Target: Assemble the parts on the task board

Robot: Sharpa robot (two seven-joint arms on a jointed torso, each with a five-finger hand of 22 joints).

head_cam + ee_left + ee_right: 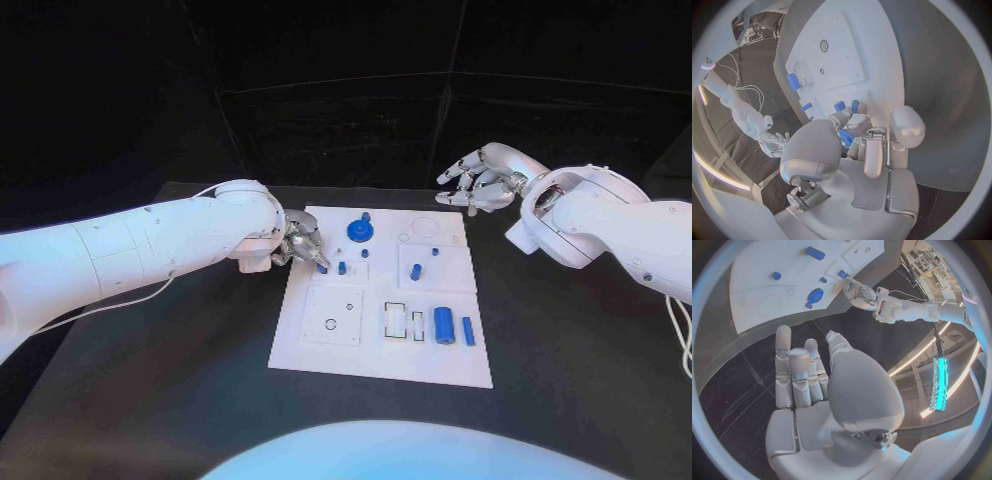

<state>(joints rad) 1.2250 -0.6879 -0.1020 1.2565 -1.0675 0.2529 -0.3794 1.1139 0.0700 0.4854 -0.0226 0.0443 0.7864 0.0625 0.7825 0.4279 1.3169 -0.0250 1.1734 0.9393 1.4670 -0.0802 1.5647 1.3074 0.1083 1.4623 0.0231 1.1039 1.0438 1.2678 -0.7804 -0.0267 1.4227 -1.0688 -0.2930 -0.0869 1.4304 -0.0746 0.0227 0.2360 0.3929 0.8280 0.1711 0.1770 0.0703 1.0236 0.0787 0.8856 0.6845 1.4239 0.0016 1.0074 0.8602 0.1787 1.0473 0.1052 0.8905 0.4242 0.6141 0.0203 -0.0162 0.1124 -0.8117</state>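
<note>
— Left hand [299, 247] status?
— At the task board's [335, 356] left edge, fingers pinching a small blue part [320, 267] just above the board.
— Right hand [483, 176]?
— Released, fingers apart, holding nothing, beyond the board's far right corner.

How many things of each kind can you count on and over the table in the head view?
Hands: 2, left hand and right hand
Task board: 1
Blue parts: 8, one at the left hand's fingertips
Total: 11
</note>
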